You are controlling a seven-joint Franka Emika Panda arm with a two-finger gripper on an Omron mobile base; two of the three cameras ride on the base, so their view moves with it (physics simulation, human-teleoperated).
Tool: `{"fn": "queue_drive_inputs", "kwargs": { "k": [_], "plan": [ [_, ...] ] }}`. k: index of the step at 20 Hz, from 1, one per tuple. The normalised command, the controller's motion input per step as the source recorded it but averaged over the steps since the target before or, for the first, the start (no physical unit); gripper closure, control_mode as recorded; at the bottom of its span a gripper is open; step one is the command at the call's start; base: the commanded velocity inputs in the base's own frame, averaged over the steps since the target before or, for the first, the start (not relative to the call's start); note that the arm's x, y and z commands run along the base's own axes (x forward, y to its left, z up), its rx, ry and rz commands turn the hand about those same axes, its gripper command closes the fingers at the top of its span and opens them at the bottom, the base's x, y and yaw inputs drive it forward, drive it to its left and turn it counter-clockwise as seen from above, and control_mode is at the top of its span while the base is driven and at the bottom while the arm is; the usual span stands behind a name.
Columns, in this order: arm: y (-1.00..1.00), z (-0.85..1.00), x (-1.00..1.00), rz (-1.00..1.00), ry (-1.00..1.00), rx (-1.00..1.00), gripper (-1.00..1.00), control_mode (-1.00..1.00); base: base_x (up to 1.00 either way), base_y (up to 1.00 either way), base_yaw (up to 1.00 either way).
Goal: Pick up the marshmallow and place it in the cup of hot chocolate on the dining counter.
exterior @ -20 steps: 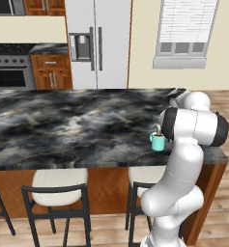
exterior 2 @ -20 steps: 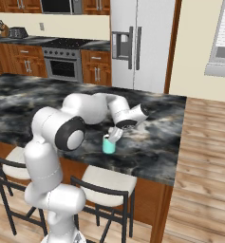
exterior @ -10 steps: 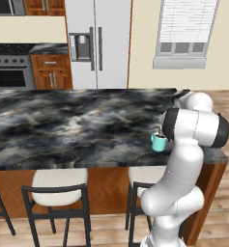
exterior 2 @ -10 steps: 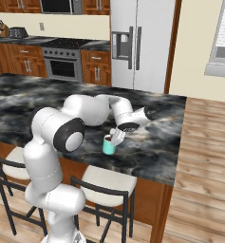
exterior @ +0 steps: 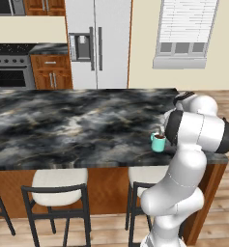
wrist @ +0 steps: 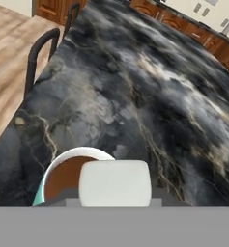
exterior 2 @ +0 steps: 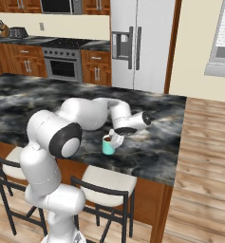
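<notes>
The marshmallow (wrist: 115, 183) is pinched in the gripper (exterior 2: 116, 139) just above the cup of hot chocolate (exterior 2: 107, 144), overlapping its far rim, near the dining counter (exterior: 63, 130) edge. If released off-centre, it may be bounced off the rim onto the stone.

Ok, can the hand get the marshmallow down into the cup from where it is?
Probably yes. The hand, shut on the marshmallow, hangs just over the cup of hot chocolate, partly above its open rim, nothing between.
</notes>
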Motion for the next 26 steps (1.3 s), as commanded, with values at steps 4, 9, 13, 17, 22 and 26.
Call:
{"fn": "queue_drive_inputs", "kwargs": {
  "k": [4,9,13,17,22,26],
  "plan": [
    [0.01,0.00,0.09,0.00,-0.07,0.00,1.00,-1.00,0.00,0.00,0.00],
    [0.00,0.00,-0.04,0.00,-0.02,0.00,1.00,-1.00,0.00,0.00,0.00],
    [0.00,0.02,-0.06,0.00,0.02,0.00,1.00,-1.00,0.00,0.00,0.00],
    [0.00,0.19,0.00,0.02,0.14,0.00,1.00,-1.00,0.00,0.00,0.00],
    [0.00,0.11,0.00,0.02,0.00,0.00,1.00,-1.00,0.00,0.00,0.00],
    [0.00,0.00,0.00,0.01,0.00,0.00,1.00,-1.00,0.00,0.00,0.00]
  ]
}}
